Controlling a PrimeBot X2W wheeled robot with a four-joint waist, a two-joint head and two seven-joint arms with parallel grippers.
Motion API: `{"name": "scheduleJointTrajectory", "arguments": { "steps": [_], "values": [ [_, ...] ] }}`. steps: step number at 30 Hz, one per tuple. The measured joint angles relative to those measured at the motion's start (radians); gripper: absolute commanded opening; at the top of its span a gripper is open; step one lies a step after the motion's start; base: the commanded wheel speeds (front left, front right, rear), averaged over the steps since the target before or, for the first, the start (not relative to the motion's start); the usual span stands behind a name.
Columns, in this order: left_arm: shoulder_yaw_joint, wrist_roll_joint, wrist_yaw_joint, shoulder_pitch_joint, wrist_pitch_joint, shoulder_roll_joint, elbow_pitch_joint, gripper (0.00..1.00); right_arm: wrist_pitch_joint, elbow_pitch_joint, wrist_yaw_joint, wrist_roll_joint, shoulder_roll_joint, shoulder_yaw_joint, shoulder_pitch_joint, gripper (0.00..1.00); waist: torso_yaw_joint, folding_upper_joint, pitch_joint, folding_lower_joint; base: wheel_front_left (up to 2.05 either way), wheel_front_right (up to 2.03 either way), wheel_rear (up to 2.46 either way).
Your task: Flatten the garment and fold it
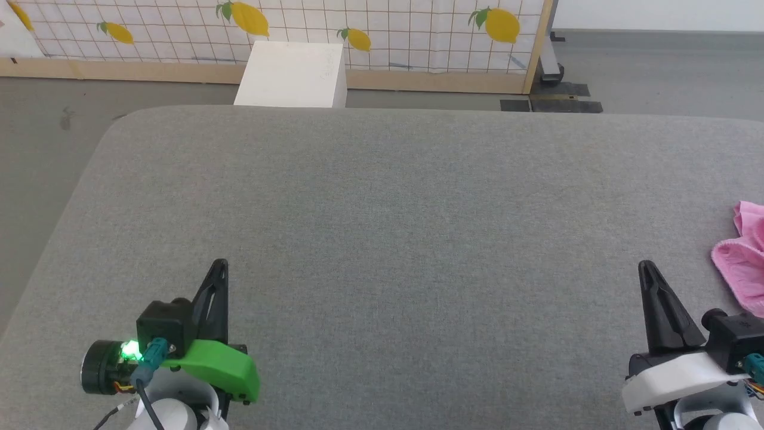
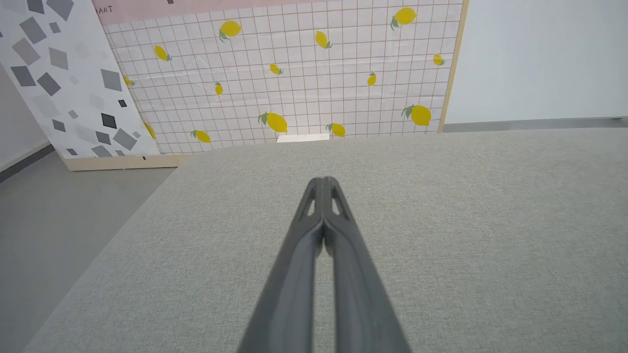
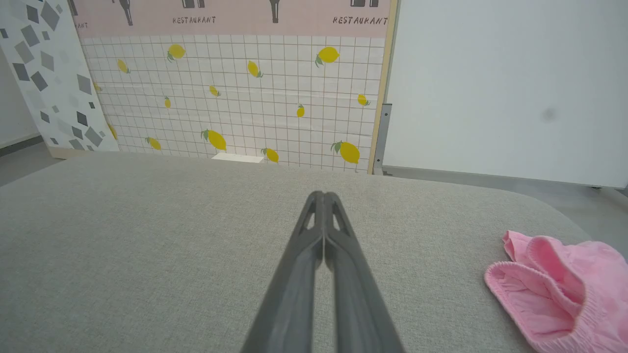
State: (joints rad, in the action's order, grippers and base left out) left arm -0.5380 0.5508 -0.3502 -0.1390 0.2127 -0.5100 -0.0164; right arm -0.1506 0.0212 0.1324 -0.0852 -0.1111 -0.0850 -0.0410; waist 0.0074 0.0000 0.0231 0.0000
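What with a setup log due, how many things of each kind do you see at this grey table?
Pink garment: 1
Grippers: 2 (left gripper, right gripper, both shut)
White box: 1
Total: 4

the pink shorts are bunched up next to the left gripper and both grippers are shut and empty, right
Wrong side: the pink shorts lie bunched beside the right gripper, not the left gripper, as the head view shows. Both grippers are shut and empty.
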Motion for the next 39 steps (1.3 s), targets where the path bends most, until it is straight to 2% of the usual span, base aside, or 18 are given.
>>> {"name": "scheduleJointTrajectory", "arguments": {
  "steps": [39],
  "values": [
    [0.189, -0.193, 0.123, 0.044, -0.075, 0.161, 0.003, 0.00, 0.050, -0.004, 0.000, 0.025, 0.020, 0.029, 0.002, 0.00, -0.003, 0.0000, -0.008, 0.0000, 0.00, 0.00, 0.00]
  ]
}}
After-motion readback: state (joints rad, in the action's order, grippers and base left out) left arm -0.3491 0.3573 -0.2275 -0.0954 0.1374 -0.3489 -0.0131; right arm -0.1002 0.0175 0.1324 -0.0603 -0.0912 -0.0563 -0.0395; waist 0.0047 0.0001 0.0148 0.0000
